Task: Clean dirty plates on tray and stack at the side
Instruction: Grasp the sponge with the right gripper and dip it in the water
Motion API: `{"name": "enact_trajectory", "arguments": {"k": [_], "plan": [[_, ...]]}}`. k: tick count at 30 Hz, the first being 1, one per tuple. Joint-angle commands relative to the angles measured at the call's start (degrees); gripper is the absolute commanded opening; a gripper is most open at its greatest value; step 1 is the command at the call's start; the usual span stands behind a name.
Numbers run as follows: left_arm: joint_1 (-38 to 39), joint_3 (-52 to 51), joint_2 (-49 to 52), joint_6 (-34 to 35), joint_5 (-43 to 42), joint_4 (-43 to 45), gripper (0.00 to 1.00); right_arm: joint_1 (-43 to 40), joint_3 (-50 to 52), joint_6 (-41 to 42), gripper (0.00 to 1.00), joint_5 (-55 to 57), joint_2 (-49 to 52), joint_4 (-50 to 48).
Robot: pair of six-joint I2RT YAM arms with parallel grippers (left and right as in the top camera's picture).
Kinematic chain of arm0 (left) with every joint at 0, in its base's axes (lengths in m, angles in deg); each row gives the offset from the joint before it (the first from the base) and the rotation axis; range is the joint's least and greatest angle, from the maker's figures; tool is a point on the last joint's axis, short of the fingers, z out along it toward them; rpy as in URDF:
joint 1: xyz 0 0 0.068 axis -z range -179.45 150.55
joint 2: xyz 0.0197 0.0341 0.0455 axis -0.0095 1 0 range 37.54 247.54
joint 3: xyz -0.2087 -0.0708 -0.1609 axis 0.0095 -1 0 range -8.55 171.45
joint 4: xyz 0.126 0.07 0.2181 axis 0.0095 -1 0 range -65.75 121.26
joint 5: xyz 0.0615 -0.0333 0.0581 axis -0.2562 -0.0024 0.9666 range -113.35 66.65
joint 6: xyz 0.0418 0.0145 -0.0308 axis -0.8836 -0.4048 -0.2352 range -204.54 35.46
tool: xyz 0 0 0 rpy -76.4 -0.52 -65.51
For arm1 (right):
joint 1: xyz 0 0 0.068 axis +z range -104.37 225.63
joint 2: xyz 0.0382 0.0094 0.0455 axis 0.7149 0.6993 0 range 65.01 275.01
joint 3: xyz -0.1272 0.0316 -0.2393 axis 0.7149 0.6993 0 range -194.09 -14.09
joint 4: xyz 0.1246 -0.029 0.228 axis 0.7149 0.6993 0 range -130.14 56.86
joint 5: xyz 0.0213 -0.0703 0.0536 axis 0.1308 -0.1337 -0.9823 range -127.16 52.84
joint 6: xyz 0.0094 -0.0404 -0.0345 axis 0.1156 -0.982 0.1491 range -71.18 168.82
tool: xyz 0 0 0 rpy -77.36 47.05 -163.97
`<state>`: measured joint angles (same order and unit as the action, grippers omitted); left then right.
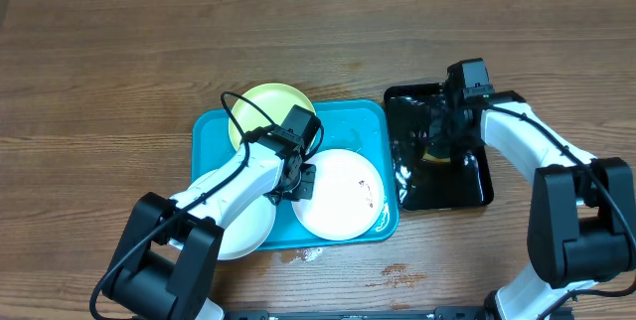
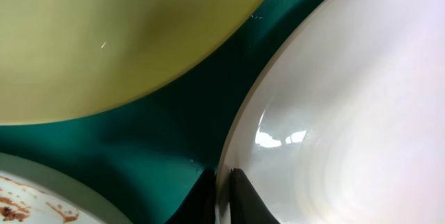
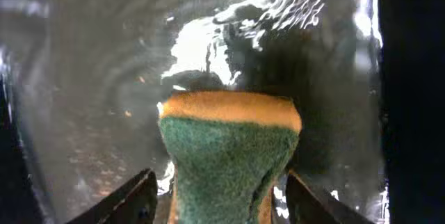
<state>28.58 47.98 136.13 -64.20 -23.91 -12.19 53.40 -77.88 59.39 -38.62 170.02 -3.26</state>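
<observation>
**A:** Where are the edges, and how much room is there?

**B:** The large turquoise rectangular plastic tray (image 1: 209, 133) lies mid-table. The smaller glossy black rectangular tray (image 1: 467, 193) is just beside its right rim, with only a narrow strip of the brown wooden table (image 1: 99, 62) between them. Broad wood shows left of the turquoise tray and beyond it.

**A:** What's in the turquoise one?

**B:** There are three plates, close together. The pale yellow-green round plate (image 1: 260, 109) is at the far left. The right white plate (image 1: 333, 203) fills the right half, its edge near the tray's right rim. The smeared white plate (image 2: 28, 197), marked with brown, sits near-left and is partly under the left arm. Only slivers of tray floor show between them.

**A:** And the left gripper (image 2: 222, 190)?

**B:** It is low between the plates, pinched narrow onto the rim of the right white plate at its left edge.

**A:** And the other side?

**B:** The black tray holds a film of glinting water and a green-and-yellow sponge (image 3: 229, 147). The right gripper (image 3: 221, 195) straddles the sponge with its jaws wide and a gap on each side.
</observation>
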Motion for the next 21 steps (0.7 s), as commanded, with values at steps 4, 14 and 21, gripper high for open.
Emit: {"name": "enact_trajectory", "arguments": {"k": [4,14,21], "plan": [[-0.35,0.24,0.44,-1.05,0.74,0.26,0.12,0.00,-3.32,0.11,0.68,0.04,0.57,6.14],[-0.35,0.24,0.44,-1.05,0.74,0.28,0.10,0.04,1.97,1.66,0.39,-0.26,0.57,3.72],[-0.35,0.24,0.44,-1.05,0.74,0.24,0.08,0.00,-2.58,1.64,0.25,-0.13,0.50,6.60]]}}
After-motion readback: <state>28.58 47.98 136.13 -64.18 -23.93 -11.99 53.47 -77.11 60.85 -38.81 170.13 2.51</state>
